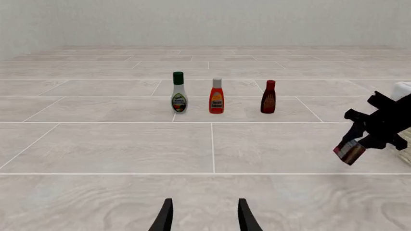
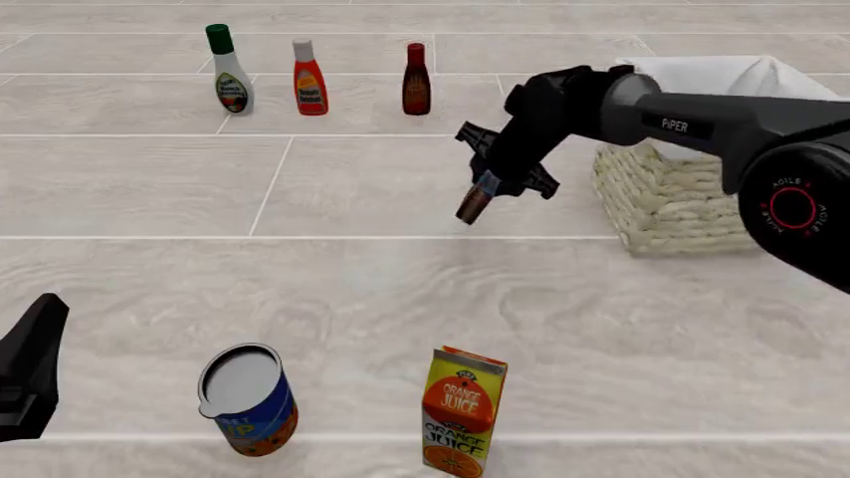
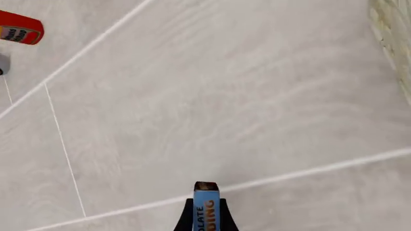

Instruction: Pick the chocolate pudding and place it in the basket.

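Pudding [image 2: 476,202] is already off the table [image 2: 398,279], pinched in the right tool [image 2: 495,185], whose fingers are closed on the carton's upper end. From the front it hangs tilted in the air, its lower end toward the near side, just to the left of the basket [image 2: 671,194] and not yet above it. The right wrist camera shows the carton's blue edge [image 3: 206,211] held between the fingers, with bare table beneath and only a sliver of wicker [image 3: 393,33] at the side.

So, as I judge it, the picking is done and the carrying is under way. What is left is to bring the carton across over the white cloth rim [image 2: 718,72], lower it inside and let go.

The left tool [image 1: 204,216] sits idle low at the near left, its fingers spread apart with nothing between them; its camera looks out at the three bottles [image 1: 217,96] standing in a row at the far side. The juice carton [image 2: 463,410] and the can [image 2: 247,398] stand at the near edge, well apart from the action.
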You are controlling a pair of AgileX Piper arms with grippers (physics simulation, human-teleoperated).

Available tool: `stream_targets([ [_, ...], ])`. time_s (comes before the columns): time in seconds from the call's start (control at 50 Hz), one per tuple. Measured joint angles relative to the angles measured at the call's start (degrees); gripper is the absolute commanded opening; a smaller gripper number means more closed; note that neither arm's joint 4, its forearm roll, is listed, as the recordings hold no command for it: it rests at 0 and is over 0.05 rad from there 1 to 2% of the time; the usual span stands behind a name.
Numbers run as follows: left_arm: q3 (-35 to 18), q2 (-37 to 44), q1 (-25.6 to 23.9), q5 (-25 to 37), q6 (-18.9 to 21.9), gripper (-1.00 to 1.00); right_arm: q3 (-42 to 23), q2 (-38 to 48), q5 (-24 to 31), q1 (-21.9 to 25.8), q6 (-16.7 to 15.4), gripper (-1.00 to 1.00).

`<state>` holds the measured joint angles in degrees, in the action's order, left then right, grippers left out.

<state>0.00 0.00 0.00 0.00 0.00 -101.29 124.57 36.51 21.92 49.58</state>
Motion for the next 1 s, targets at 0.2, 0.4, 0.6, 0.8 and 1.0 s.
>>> stream_targets([
  [0.2, 0.0, 0.0, 0.0, 0.0, 0.0, 1.00, 0.9, -4.3, -0.9, -2.6, -4.8, -1.00],
  [0.4, 0.0, 0.0, 0.0, 0.0, 0.0, 1.00, 1.0, -9.0, -1.7, -5.8, -11.4, -1.00],
  [0.6, 0.0, 0.0, 0.0, 0.0, 0.0, 1.00, 0.7, -12.7, -2.4, -8.7, -18.0, -1.00],
  [0.8, 0.0, 0.0, 0.0, 0.0, 0.0, 1.00, -1.0, -14.7, -2.0, -11.1, -23.1, -1.00],
  [1.0, 0.0, 0.0, 0.0, 0.0, 0.0, 1.00, -2.7, -16.8, -1.4, -13.4, -26.6, -1.00],
])
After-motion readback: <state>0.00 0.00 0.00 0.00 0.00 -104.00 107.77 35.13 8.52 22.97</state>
